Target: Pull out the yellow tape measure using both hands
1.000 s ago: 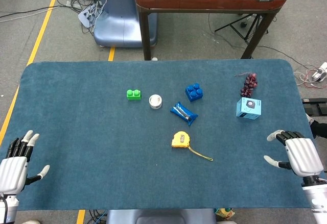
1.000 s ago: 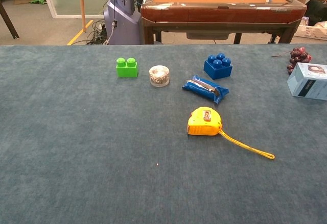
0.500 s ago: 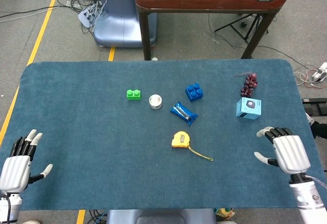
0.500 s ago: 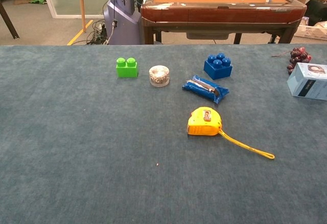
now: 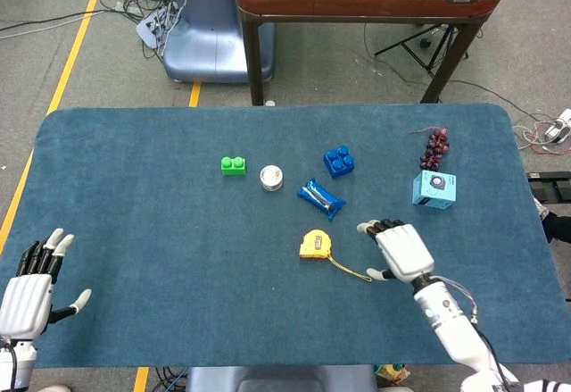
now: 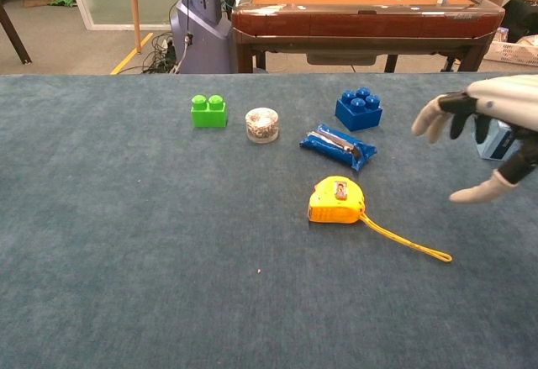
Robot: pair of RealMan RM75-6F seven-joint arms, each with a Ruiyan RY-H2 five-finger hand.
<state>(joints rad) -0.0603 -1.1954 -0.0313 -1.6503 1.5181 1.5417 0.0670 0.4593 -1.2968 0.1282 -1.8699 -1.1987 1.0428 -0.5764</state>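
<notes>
The yellow tape measure (image 5: 314, 245) (image 6: 336, 201) lies on the blue table (image 5: 161, 222) near the middle, with its yellow wrist strap stretching toward the front right. My right hand (image 5: 398, 249) (image 6: 487, 125) hovers open just right of the case, above the strap's end, fingers spread and holding nothing. At the table's front left corner my left hand (image 5: 31, 292) is open, far from the tape measure; the chest view does not show it.
Behind the tape measure lie a blue wrapped packet (image 5: 320, 197), a blue brick (image 5: 338, 161), a small white round tin (image 5: 271, 178) and a green brick (image 5: 234, 166). At the right stand a light blue box (image 5: 434, 188) and dark grapes (image 5: 434, 148).
My right hand has swept left from the table's right edge to just beside the tape measure and now shows in the chest view. The left hand has barely moved.
</notes>
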